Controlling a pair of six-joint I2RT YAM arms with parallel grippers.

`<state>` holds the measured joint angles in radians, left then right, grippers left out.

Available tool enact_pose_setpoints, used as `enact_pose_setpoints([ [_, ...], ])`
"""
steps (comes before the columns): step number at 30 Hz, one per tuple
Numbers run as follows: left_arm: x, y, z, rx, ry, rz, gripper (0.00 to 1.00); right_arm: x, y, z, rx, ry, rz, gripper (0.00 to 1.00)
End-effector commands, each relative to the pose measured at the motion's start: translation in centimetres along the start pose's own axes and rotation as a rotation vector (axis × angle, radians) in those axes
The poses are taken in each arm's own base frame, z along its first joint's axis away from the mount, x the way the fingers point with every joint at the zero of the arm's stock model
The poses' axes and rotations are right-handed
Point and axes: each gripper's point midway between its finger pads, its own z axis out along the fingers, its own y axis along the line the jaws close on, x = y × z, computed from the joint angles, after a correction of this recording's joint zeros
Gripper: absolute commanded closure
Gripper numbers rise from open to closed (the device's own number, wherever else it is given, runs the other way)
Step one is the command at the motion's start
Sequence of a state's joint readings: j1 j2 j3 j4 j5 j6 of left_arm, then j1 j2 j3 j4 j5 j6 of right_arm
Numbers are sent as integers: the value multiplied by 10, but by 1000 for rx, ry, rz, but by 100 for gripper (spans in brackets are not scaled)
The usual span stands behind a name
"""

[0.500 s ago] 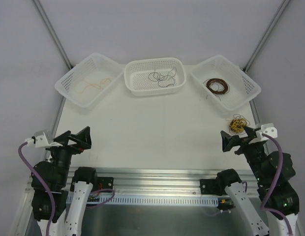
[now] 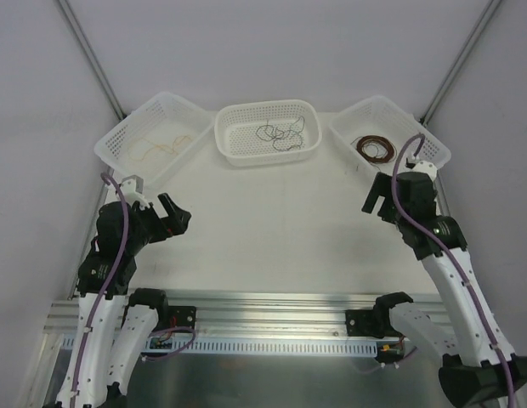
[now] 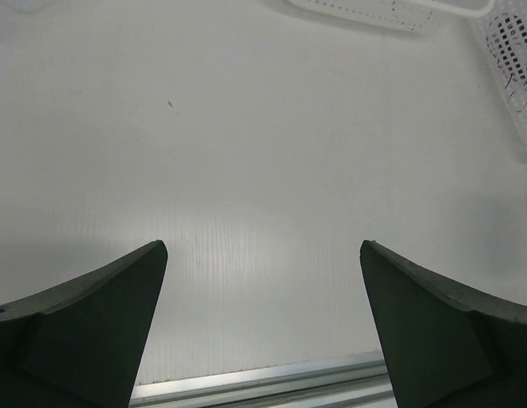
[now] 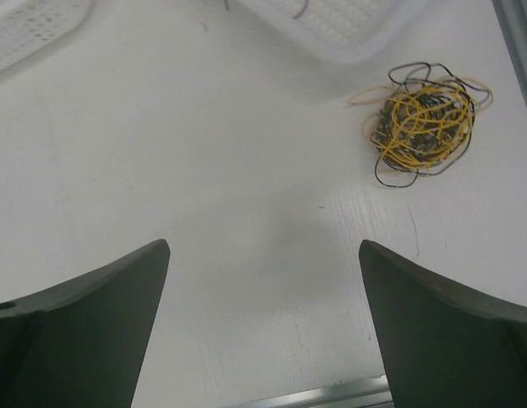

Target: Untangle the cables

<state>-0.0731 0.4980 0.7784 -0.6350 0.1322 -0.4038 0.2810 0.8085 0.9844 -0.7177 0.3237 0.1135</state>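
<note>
L gripper [image 3: 262, 248] hangs over the bare worktop [image 2: 272, 221] near its left edge, jaws wide apart. R gripper [image 4: 263, 246] hovers near the right edge, jaws also wide apart. The tangled cables [image 4: 423, 123], a ball of mostly yellow w/ black strands, lie on the worktop by the right edge, just beside the right basket [image 2: 353, 115] and apart from both grippers. 3 white baskets line the far edge: left basket [image 2: 119, 134] w/ yellow-tan wires [image 2: 157, 146], middle basket [image 2: 268, 108] w/ black wires [image 2: 280, 134], right basket w/ a dark brown coil [image 2: 376, 149].
</note>
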Motion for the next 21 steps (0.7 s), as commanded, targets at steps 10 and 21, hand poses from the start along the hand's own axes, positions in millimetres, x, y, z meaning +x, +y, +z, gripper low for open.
enact_pose_setpoints([
  [10, 19, -5, 17, 110, -22, 52, 1, 0, -102, 99, 506, 27, 525, 11],
  [21, 20, -4, 16, 114, -34, 51, 1, 48, -142, 161, 579, 178, 635, 18],
])
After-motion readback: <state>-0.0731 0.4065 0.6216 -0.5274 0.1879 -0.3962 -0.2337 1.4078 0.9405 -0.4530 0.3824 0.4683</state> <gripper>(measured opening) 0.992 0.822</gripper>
